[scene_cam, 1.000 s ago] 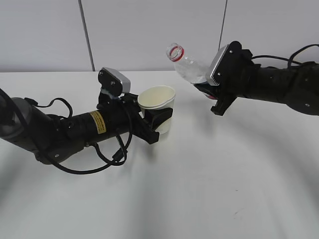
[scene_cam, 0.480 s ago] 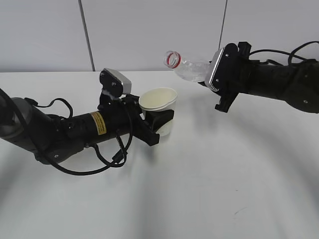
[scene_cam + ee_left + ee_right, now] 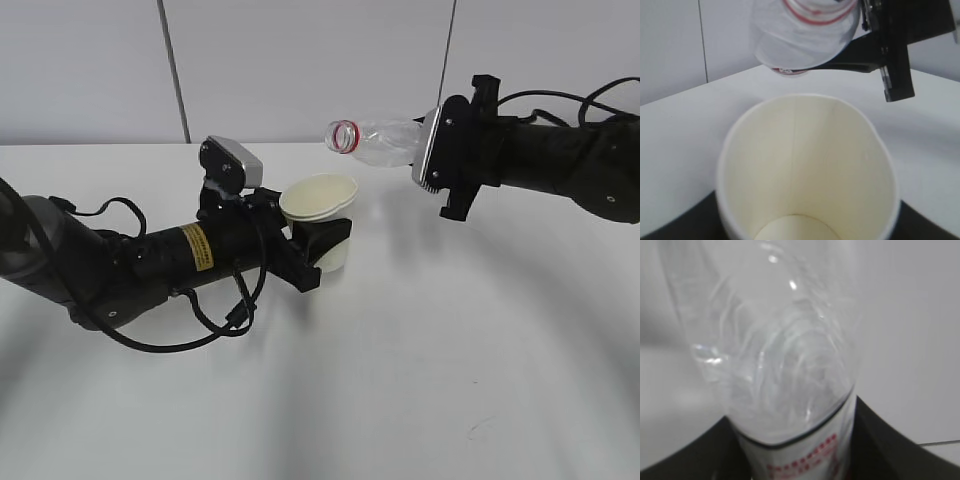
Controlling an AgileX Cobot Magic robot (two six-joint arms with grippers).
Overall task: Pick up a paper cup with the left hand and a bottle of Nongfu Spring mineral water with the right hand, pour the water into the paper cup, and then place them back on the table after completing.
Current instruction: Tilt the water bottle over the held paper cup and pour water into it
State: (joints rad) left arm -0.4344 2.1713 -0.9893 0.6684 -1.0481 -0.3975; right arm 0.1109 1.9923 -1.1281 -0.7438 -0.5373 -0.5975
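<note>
My left gripper (image 3: 322,245) is shut on the cream paper cup (image 3: 320,205) and holds it upright just above the table (image 3: 400,380). The cup (image 3: 807,165) fills the left wrist view and looks dry inside. My right gripper (image 3: 430,160) is shut on the clear bottle (image 3: 375,140), tipped almost level, its open red-ringed mouth pointing left above and just right of the cup's rim. The bottle (image 3: 775,355) fills the right wrist view, with its label down at the jaws. I see no stream of water. The bottle (image 3: 805,35) hangs over the cup's far side.
A pale panelled wall (image 3: 300,60) stands behind the table. The left arm's loose black cables (image 3: 215,320) hang in loops above the tabletop.
My right gripper has risen a little and tipped the bottle further, from slanted upward to almost level, its mouth moving left toward the cup. The left gripper and cup have stayed put.
</note>
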